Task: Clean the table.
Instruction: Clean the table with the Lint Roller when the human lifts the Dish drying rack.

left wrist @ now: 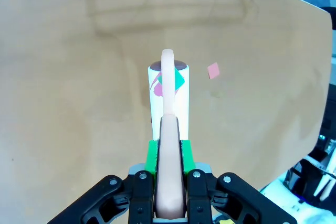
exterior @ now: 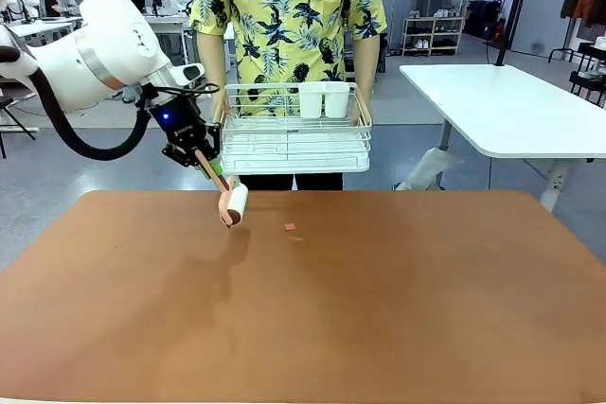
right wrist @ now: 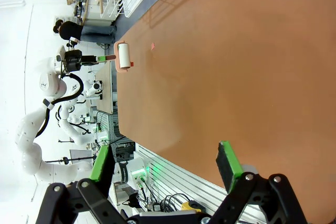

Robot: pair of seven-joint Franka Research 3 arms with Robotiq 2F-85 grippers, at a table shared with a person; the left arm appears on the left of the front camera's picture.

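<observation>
- a large reddish-brown table [exterior: 303, 300] with rounded corners fills the lower half of the front view; its top is smooth and matte
- the left gripper [exterior: 202, 160] reaches in from the left on a white arm, over the far left part of the table
- its jaws are clenched on the peach-coloured handle of a lint roller [exterior: 234, 203]; in the left wrist view the green pads [left wrist: 152, 156] press on both sides of the handle
- the roller's white drum points down toward the table, close to the surface; whether it touches cannot be told
- in the left wrist view, pink and green bits are stuck to the drum
- a small pink scrap [exterior: 290, 227] lies on the table just to the right of the roller, apart from it
- the right gripper [right wrist: 164, 162] hovers by the near edge of the table, its jaws spread wide with nothing between them
- a person in a yellow patterned shirt stands at the far side, holding a white wire basket [exterior: 295, 144] in both hands
- two white cups [exterior: 323, 99] stand upright side by side in the basket
- a white table [exterior: 511, 106] stands behind, to the right
</observation>
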